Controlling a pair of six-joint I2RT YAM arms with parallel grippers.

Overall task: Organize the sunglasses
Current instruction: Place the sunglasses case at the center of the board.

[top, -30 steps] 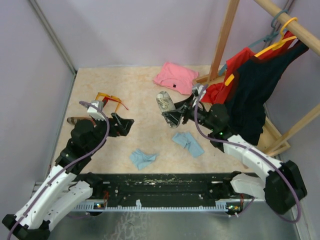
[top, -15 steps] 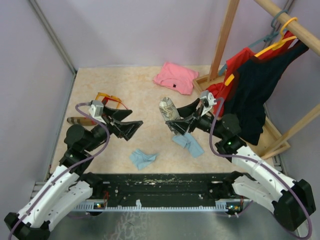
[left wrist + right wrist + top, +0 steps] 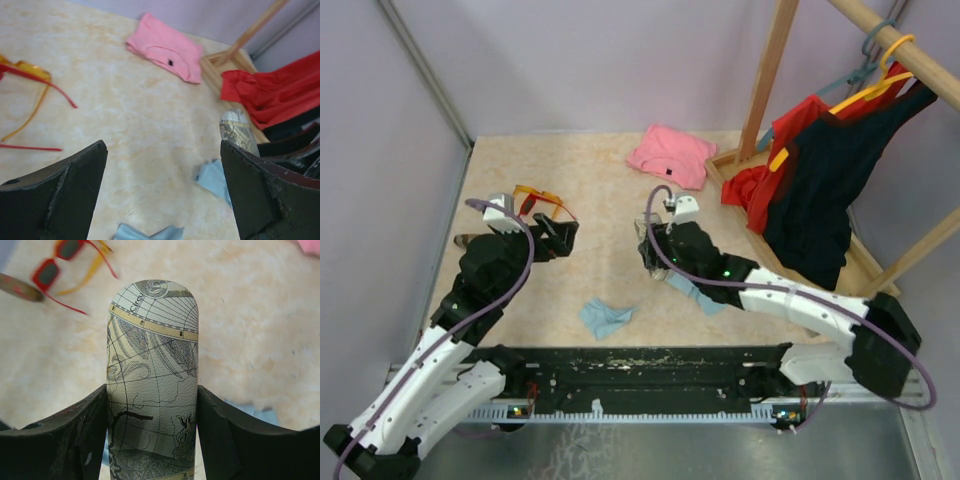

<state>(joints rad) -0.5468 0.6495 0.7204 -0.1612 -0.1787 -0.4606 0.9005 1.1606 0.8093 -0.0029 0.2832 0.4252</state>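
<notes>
The sunglasses lie at the table's left. The orange-amber pair (image 3: 537,194) (image 3: 26,67) is open on the surface. The red pair with dark lenses (image 3: 54,262) lies beside it, its thin red arms (image 3: 55,89) stretched out. My left gripper (image 3: 560,236) (image 3: 162,167) hovers just right of them, open, with only bare table between its fingers. My right gripper (image 3: 648,250) (image 3: 151,392) is at the table's middle, shut on the grey map-patterned case (image 3: 152,365) (image 3: 238,131). That case points toward the sunglasses.
A brown case (image 3: 470,240) (image 3: 17,287) lies left of the glasses. Two light blue cloths (image 3: 605,317) (image 3: 697,290) lie near the front. A pink shirt (image 3: 670,155) sits at the back. A wooden rack (image 3: 765,90) with hanging red and black clothes (image 3: 820,190) fills the right.
The right arm has turned and come down with the patterned case, now low over the table's middle. The left gripper has drawn back left toward the sunglasses, still open.
</notes>
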